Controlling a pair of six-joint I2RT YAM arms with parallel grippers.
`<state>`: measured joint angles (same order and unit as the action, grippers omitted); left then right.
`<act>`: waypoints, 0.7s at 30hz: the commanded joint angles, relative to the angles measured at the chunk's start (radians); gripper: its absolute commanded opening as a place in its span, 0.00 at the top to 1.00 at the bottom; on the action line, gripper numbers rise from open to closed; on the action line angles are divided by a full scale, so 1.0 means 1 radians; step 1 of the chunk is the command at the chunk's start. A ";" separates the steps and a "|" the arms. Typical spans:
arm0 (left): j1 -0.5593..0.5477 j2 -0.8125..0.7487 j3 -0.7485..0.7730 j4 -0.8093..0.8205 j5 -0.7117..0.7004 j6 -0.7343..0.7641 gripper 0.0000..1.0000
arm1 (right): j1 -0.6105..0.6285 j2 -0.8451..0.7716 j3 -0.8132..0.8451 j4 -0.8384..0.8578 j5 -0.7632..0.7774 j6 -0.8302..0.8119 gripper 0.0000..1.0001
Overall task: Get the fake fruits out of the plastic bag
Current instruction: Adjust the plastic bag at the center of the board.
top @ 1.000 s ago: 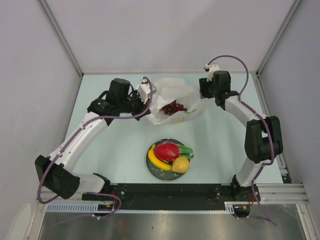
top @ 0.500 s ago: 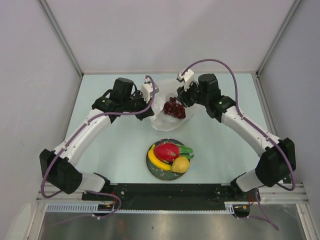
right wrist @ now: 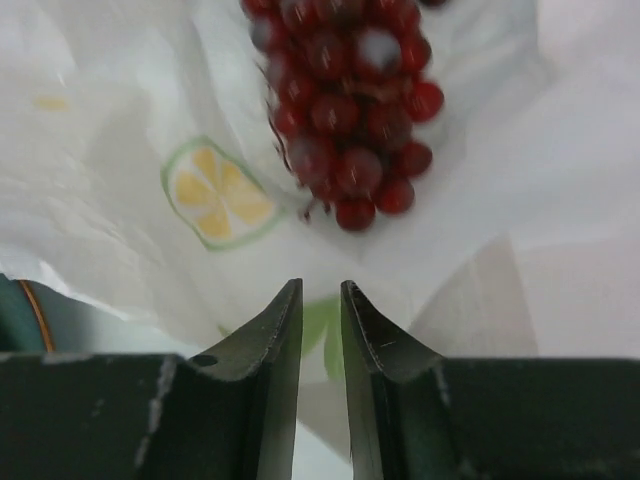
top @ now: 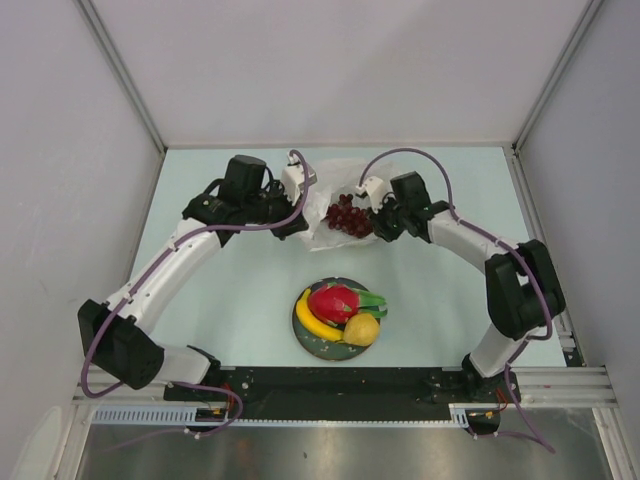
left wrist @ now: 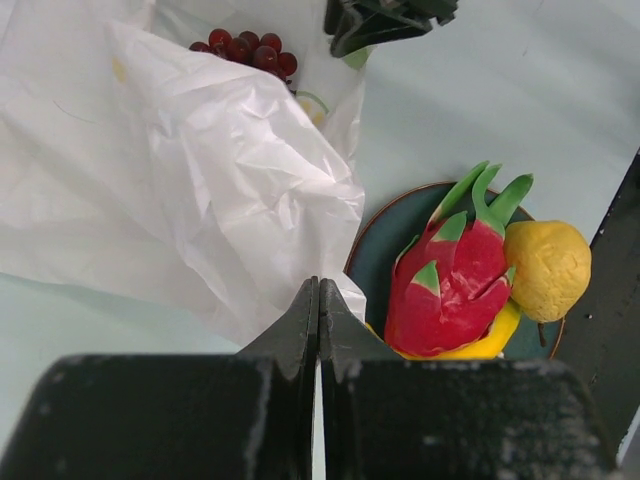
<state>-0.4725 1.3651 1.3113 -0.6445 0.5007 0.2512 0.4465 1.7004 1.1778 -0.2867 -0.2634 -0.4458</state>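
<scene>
The plastic bag (top: 322,228) is thin, white and crumpled, and lies at the back centre of the table. A dark red grape bunch (top: 348,217) rests in its open mouth. My left gripper (top: 300,225) is shut on the bag's left edge, and the film (left wrist: 180,170) meets its fingertips (left wrist: 318,285). My right gripper (right wrist: 321,285) sits at the bag's right side just beside the grapes (right wrist: 345,110). Its jaws stand a narrow gap apart with bag film showing between them. The dragon fruit (top: 335,301), banana (top: 314,323) and lemon (top: 362,330) lie on the plate.
The round dark plate (top: 306,338) sits in front of the bag near the table's front edge. A lemon-slice print (right wrist: 215,195) marks the bag. White walls enclose the table on the left, right and back. A black rail (top: 340,385) runs along the front.
My right arm swung in from the back right to the bag beside the grapes, and its jaws narrowed. The bag has bunched up narrower. My left gripper stayed shut on the bag.
</scene>
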 commanded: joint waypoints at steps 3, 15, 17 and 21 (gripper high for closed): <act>0.000 0.006 0.083 0.036 0.053 -0.039 1.00 | -0.026 -0.151 -0.115 -0.040 0.001 -0.064 0.75; -0.021 0.082 0.100 0.022 0.067 -0.041 1.00 | 0.014 -0.228 -0.161 0.027 -0.023 -0.022 0.73; -0.025 0.072 0.095 0.025 0.064 -0.040 1.00 | -0.002 -0.243 -0.132 0.037 -0.084 0.002 0.73; -0.026 0.077 0.095 0.016 0.067 -0.032 1.00 | 0.012 -0.236 -0.125 0.108 -0.093 0.044 0.72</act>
<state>-0.4904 1.4658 1.3846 -0.6449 0.5529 0.2256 0.4515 1.4906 1.0039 -0.2893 -0.3103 -0.4541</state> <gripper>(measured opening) 0.005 0.275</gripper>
